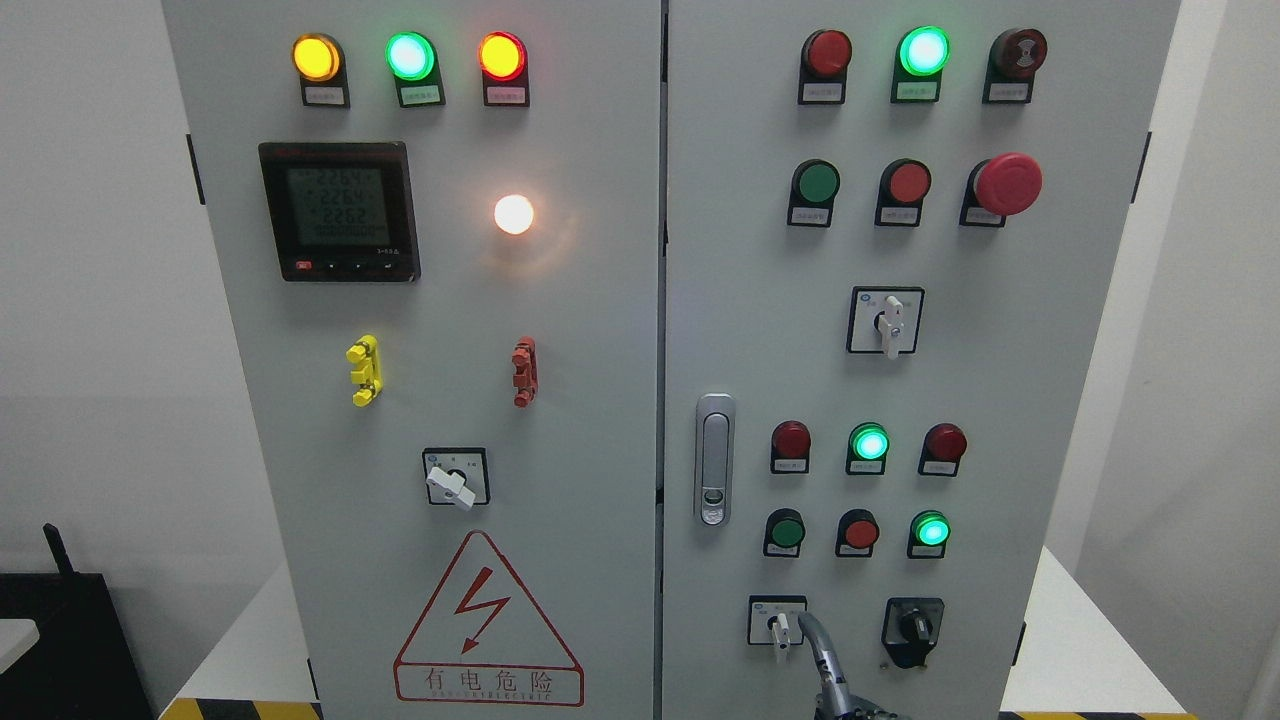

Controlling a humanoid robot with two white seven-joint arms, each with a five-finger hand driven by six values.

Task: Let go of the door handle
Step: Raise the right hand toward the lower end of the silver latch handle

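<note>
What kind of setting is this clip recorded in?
Probably an industrial or electrical training room: a grey two-door control cabinet fills the view, with lit indicator lamps, a digital power meter, and a high-voltage warning triangle. A robot finger shows at the bottom.

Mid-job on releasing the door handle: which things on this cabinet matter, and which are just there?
Job:
door handle, silver, flush on the right door
robot hand, one finger up at the bottom edge, clear of the handle

Just there:
meter
emergency stop button
warning triangle
white rotary switch
</note>
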